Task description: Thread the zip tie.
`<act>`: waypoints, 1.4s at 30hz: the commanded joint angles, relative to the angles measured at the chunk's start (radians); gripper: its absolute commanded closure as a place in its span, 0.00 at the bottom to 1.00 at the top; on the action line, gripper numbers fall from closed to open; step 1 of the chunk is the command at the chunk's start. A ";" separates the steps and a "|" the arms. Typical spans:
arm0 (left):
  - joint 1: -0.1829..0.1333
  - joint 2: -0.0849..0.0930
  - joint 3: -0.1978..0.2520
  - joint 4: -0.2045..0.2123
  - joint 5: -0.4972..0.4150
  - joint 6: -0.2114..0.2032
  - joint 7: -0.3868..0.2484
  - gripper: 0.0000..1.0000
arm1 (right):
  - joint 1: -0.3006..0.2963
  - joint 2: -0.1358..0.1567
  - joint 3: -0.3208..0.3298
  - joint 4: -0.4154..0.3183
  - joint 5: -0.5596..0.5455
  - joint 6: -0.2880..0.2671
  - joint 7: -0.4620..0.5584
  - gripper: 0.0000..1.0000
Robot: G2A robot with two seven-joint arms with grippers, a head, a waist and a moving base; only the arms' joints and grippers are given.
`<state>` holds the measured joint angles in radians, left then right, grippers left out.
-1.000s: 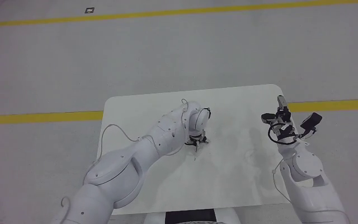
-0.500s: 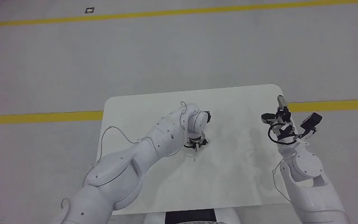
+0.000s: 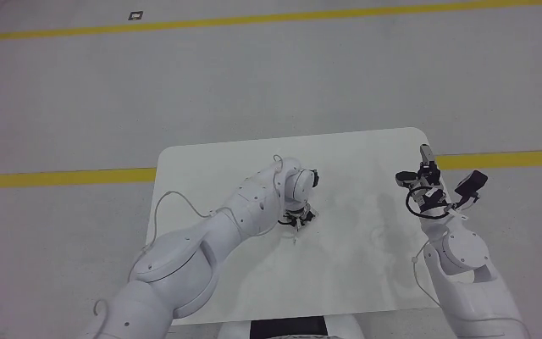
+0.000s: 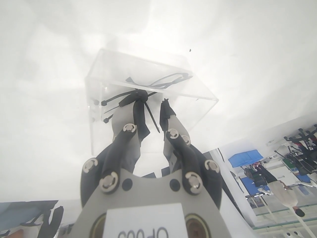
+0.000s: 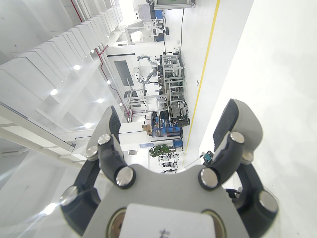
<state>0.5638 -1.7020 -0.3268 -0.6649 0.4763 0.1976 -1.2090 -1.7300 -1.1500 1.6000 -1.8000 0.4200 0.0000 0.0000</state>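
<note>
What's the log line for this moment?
left gripper: open, inside clear box among zip ties | right gripper: open, empty | threading: not begun

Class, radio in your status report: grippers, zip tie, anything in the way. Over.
Left gripper open, down inside clear box, one zip tie between its jaws, unclamped. Right gripper open, empty, held aside. Box walls crowd the reach.

We see a white table bearing a clear box (its walls see-through), with yellow floor lines beyond.
</note>
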 commanded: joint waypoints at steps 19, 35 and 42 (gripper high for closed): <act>-0.010 -0.023 0.020 0.046 0.002 0.002 -0.002 1.00 | 0.000 0.000 0.000 0.000 0.000 0.000 0.000 0.00; -0.034 0.009 0.006 -0.063 0.023 0.017 -0.080 1.00 | 0.000 0.000 0.000 0.000 0.000 0.000 0.000 0.00; -0.029 0.037 -0.021 -0.118 0.008 0.012 -0.104 1.00 | 0.000 0.000 0.000 0.000 0.000 0.000 0.000 0.00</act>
<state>0.5352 -1.6704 -0.3438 -0.7730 0.4838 0.2085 -1.3080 -1.7300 -1.1500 1.6000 -1.8000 0.4200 0.0000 0.0000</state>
